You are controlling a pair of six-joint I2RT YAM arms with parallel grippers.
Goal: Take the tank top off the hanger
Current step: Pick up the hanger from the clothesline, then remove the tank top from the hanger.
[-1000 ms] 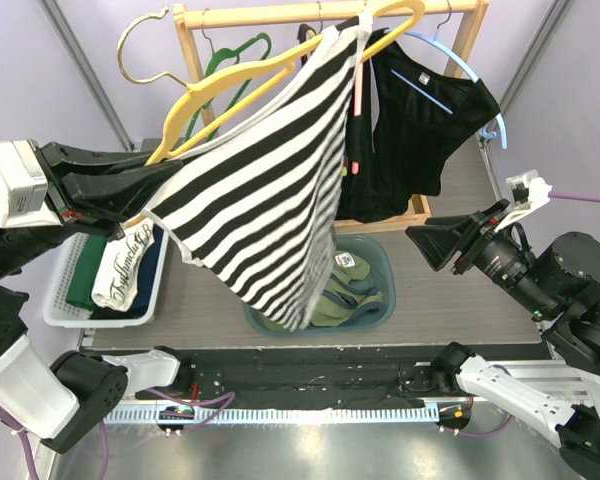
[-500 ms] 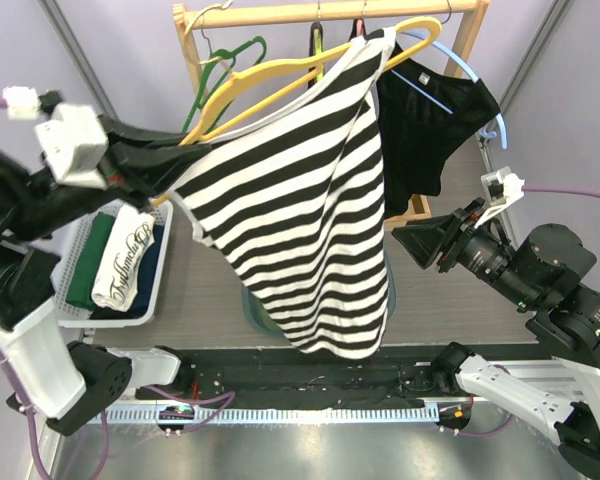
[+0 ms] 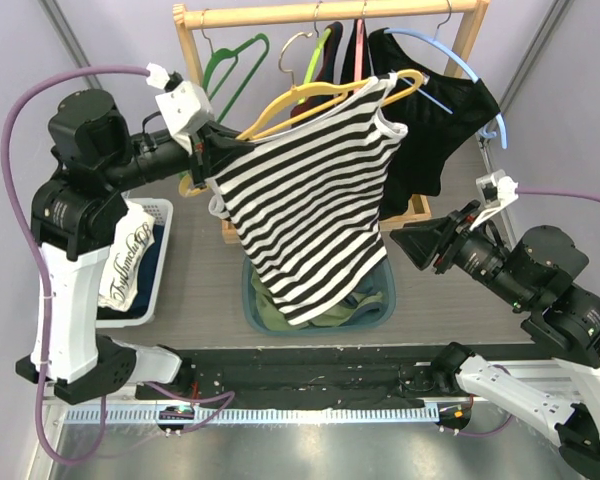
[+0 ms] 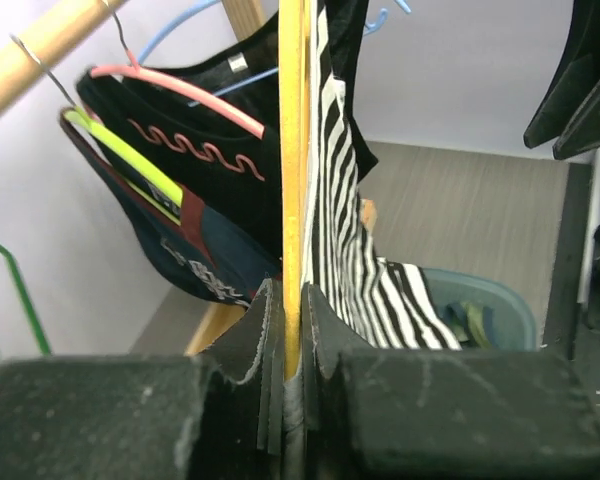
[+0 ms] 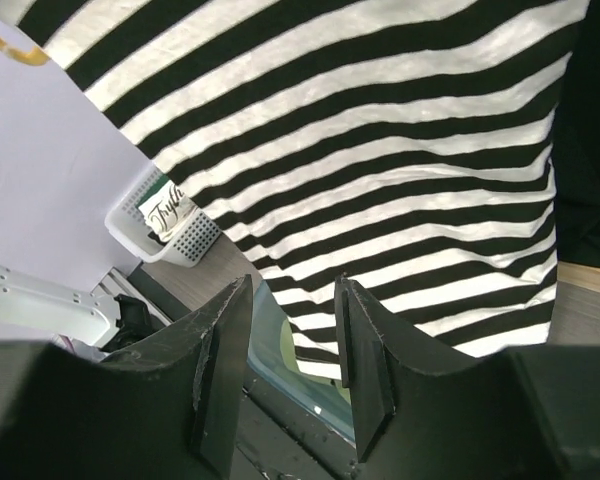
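A black-and-white striped tank top [image 3: 310, 210] hangs on a yellow hanger [image 3: 310, 96], which is held up in front of the wooden rack. My left gripper [image 3: 218, 150] is shut on the hanger's left end; the left wrist view shows the yellow bar [image 4: 292, 150] clamped between the jaws with the striped cloth [image 4: 365, 270] to its right. My right gripper [image 3: 412, 240] is open and empty, just right of the top's lower half. The right wrist view shows the stripes [image 5: 380, 170] filling the frame beyond the right gripper [image 5: 292, 340].
A wooden rack [image 3: 330, 12] carries a black top [image 3: 435, 110] on a blue hanger, a green hanger [image 3: 230, 62] and other garments. A teal basin [image 3: 375, 300] with green clothes sits under the striped top. A white basket [image 3: 130, 270] of folded clothes stands at the left.
My left arm has come down and swung right, carrying the hanger and striped top toward the rack; the top now hangs over the basin. My right gripper has barely moved.
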